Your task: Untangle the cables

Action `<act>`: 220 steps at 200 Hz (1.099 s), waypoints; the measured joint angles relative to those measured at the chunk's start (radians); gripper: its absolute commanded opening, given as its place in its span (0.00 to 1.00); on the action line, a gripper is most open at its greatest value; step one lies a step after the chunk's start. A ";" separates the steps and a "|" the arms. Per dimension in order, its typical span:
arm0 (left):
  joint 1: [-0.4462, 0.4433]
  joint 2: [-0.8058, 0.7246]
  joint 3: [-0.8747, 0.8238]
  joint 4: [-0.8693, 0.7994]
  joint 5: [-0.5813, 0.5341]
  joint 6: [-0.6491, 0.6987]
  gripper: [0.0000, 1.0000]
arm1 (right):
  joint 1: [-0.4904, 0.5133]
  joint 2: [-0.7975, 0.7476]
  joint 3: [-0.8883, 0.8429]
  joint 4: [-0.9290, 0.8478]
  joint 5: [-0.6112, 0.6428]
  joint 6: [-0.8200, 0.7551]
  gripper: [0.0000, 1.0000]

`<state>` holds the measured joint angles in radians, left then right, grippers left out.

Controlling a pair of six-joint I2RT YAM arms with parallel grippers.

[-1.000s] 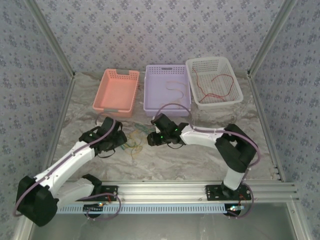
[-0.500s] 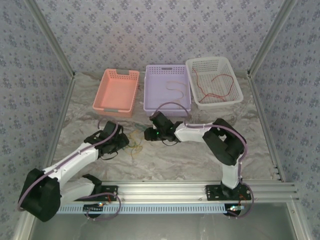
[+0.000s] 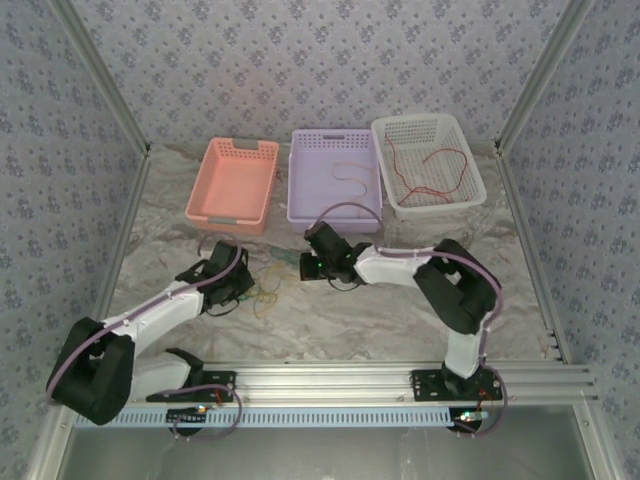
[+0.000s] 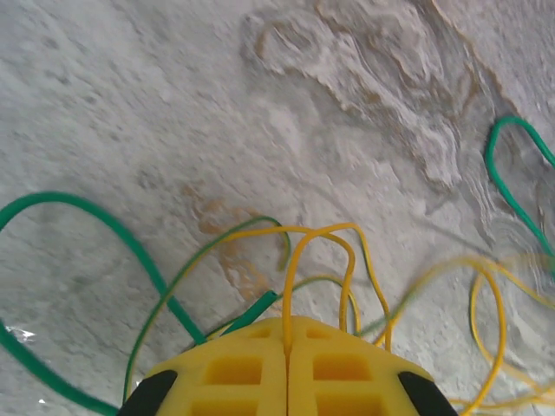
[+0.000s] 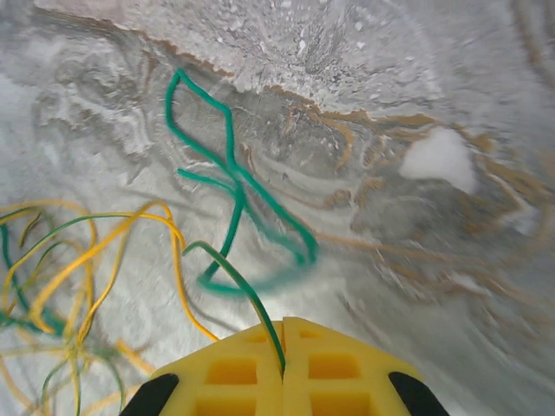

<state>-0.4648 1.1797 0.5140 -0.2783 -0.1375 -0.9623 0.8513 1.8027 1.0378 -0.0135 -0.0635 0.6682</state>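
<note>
A loose tangle of yellow, green and green-yellow cables (image 3: 268, 288) lies on the marbled table between my two grippers. My left gripper (image 3: 240, 285) sits at the tangle's left edge. In the left wrist view its yellow pads (image 4: 234, 373) are shut on a yellow cable (image 4: 295, 277) that loops up from the seam, with a green cable (image 4: 113, 227) curving past on the left. My right gripper (image 3: 308, 268) is at the tangle's right edge, shut on a green-yellow cable (image 5: 247, 290) that arches left. A plain green cable (image 5: 227, 165) lies beyond it, and yellow loops (image 5: 95, 260) lie to the left.
Three baskets stand in a row at the back: pink (image 3: 196, 190), lilac (image 3: 294, 180) holding a thin orange wire (image 3: 352, 178), and white (image 3: 472, 168) holding a red cable (image 3: 440, 165). An aluminium rail (image 3: 330, 375) runs along the near edge.
The right arm's pose is about the same, its gripper shifted slightly toward the back. The left arm's elbow has moved forward and inward, its gripper staying by the tangle.
</note>
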 measured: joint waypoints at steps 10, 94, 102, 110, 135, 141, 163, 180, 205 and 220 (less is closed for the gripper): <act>0.009 -0.001 0.000 0.000 -0.013 0.000 0.00 | -0.001 -0.060 -0.012 -0.033 0.010 -0.018 0.00; 0.033 -0.011 0.002 0.024 -0.008 0.001 0.00 | -0.187 -0.541 -0.028 -0.340 0.050 -0.180 0.00; 0.033 -0.006 0.008 0.029 0.001 0.000 0.00 | -0.217 -0.571 -0.014 -0.376 0.050 -0.188 0.00; 0.033 0.002 0.015 0.037 0.014 -0.001 0.00 | -0.244 -0.595 0.002 -0.402 0.049 -0.197 0.00; 0.033 0.030 0.049 0.070 0.056 0.000 0.00 | -0.326 -0.652 0.078 -0.478 0.034 -0.225 0.00; 0.033 0.036 0.060 0.076 0.066 0.000 0.00 | -0.342 -0.661 0.101 -0.496 0.029 -0.233 0.00; 0.033 0.052 0.087 0.100 0.086 0.000 0.00 | -0.377 -0.673 0.193 -0.543 0.012 -0.253 0.00; 0.033 0.059 0.094 0.111 0.098 0.000 0.00 | -0.379 -0.678 0.238 -0.566 0.004 -0.267 0.00; 0.033 0.072 0.094 0.113 0.104 -0.001 0.00 | -0.384 -0.679 0.278 -0.616 0.001 -0.278 0.00; 0.033 0.083 0.094 0.114 0.108 0.000 0.00 | -0.388 -0.681 0.294 -0.635 0.001 -0.285 0.00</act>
<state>-0.4320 1.2625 0.6083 -0.1638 -0.0299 -0.9627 0.4637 1.1213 1.3315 -0.6487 -0.0628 0.3836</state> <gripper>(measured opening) 0.053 0.064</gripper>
